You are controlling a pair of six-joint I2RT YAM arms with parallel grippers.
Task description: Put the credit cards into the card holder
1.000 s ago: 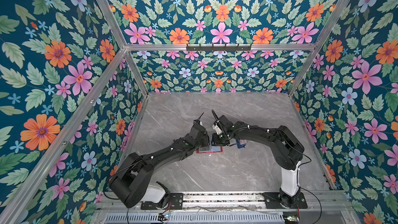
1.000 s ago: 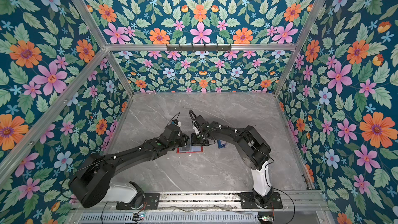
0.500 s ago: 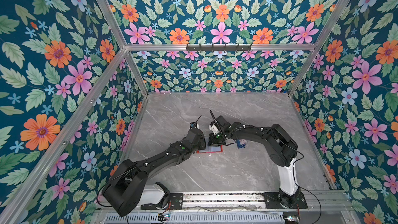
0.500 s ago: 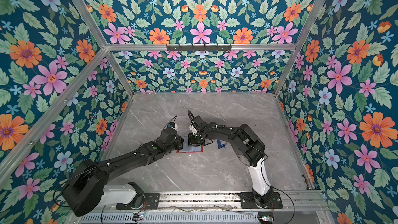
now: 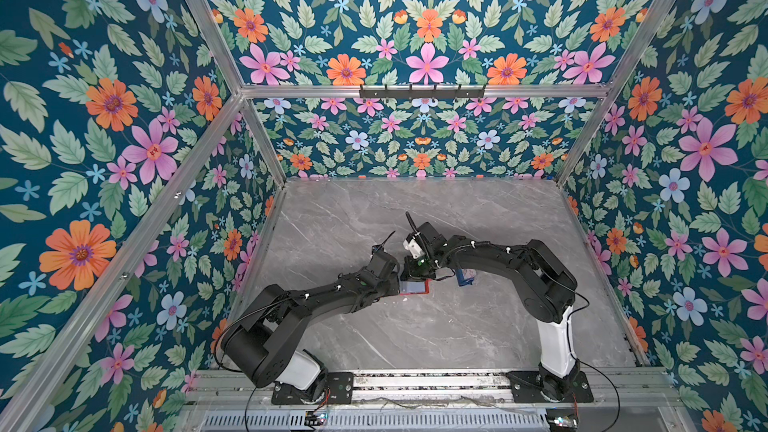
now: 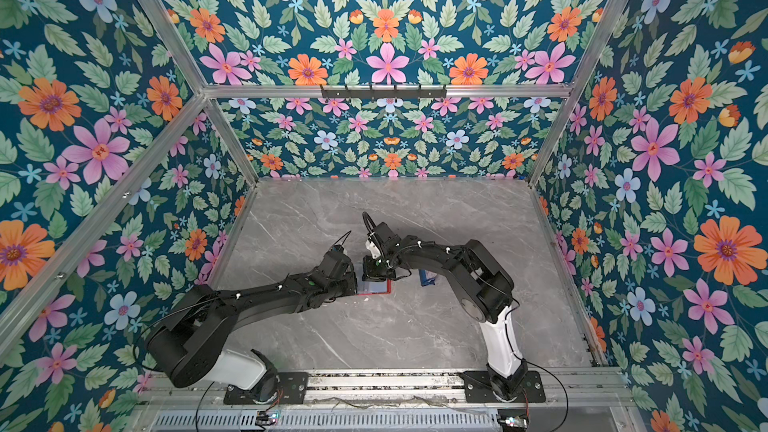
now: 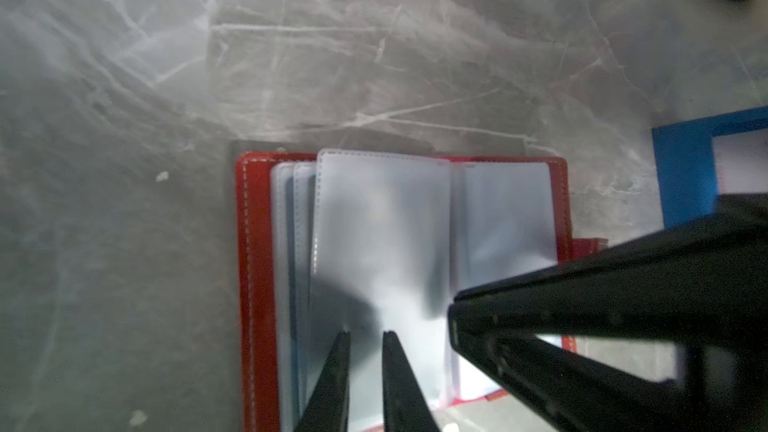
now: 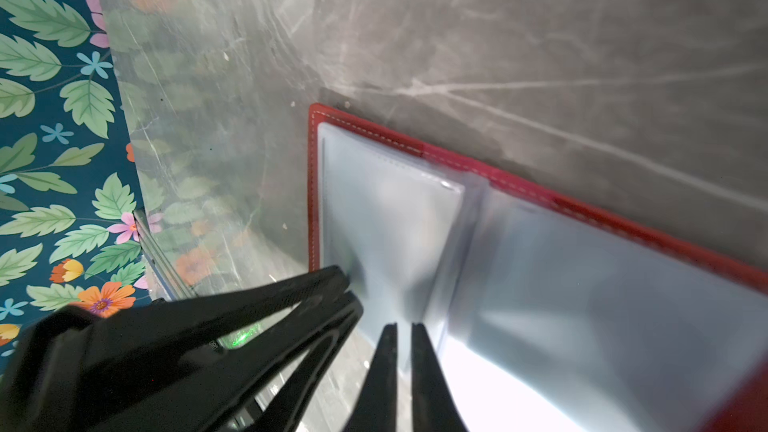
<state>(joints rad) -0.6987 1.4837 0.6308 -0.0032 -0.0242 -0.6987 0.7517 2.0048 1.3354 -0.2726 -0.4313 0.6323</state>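
Room: booth w/ floral walls [image 5: 104, 118], teal ground, orange, pink and pale-blue blooms on every side.
Frame: bare alu bars [image 5: 291, 91] at the corners and across the back; black hook strip [image 5: 422, 92] at upper centre of both top views.
Surface: grey marble-look table [image 5: 415, 334] w/ white veins, filling the lower centre of the frame; a few pale specks [image 7: 162, 176] near the holder.
Base: slotted metal rail [image 5: 415, 382] along the bottom edge; both arms bolted to it.
Card holder [image 5: 415, 286]: just below centre in both top views, flat on the table, lying open, red cover w/ white stitching [image 7: 253, 263].
Sleeves [image 7: 382, 222]: pale, frosted, fanned; one stands partly lifted off the stack.
Snap tab [image 7: 586, 243]: on the cover edge facing the tray.
Blue tray [image 5: 464, 278]: right of the holder, near but apart, partly under the R forearm; inside looks pale, too blurred to read.
Left gripper [image 7: 366, 334]: low over the sleeves, only a thin slit between fingers; can't tell if a sleeve is nipped.
Right gripper [image 8: 404, 328]: tips down at the sleeves' centre fold, fingers nearly together; can't tell if it grips anything.
Arms: meet tip to tip over the holder.
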